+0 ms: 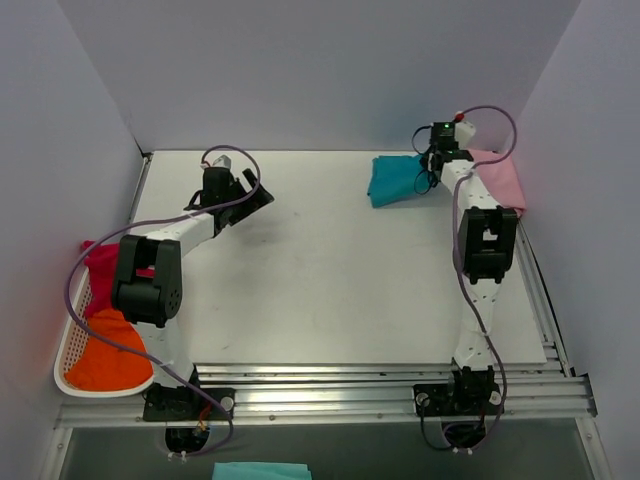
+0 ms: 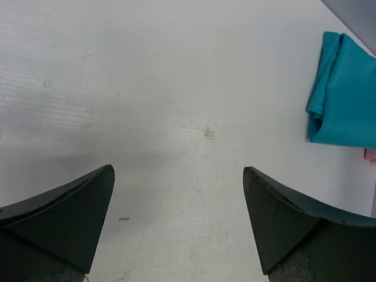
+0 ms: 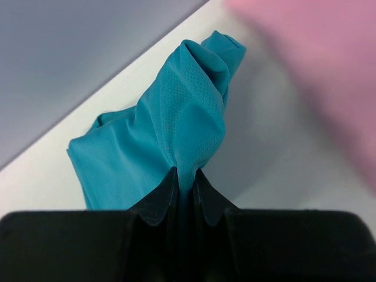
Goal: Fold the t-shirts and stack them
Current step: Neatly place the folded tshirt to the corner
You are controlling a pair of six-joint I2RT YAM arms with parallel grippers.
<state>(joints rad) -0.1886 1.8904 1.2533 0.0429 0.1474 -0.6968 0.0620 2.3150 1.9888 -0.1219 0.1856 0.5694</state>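
We noted the right gripper [image 3: 183, 176] pinched tight on a raised fold of the teal shirt [image 1: 393, 180] at the far right of the table [image 1: 330, 280] (pink shirt [image 1: 503, 178] just beside it), the left gripper [image 2: 179, 173] hanging with its fingers wide apart.

The left arm [image 1: 145, 275] bends up from the lower left of the frame, and the left gripper [image 1: 255, 197] at upper left points right with its jaws wide apart. The right arm [image 1: 487, 240] stretches straight toward the upper right. The right gripper [image 1: 430, 172] is pinched tight on a fold of the teal shirt [image 1: 395, 180].
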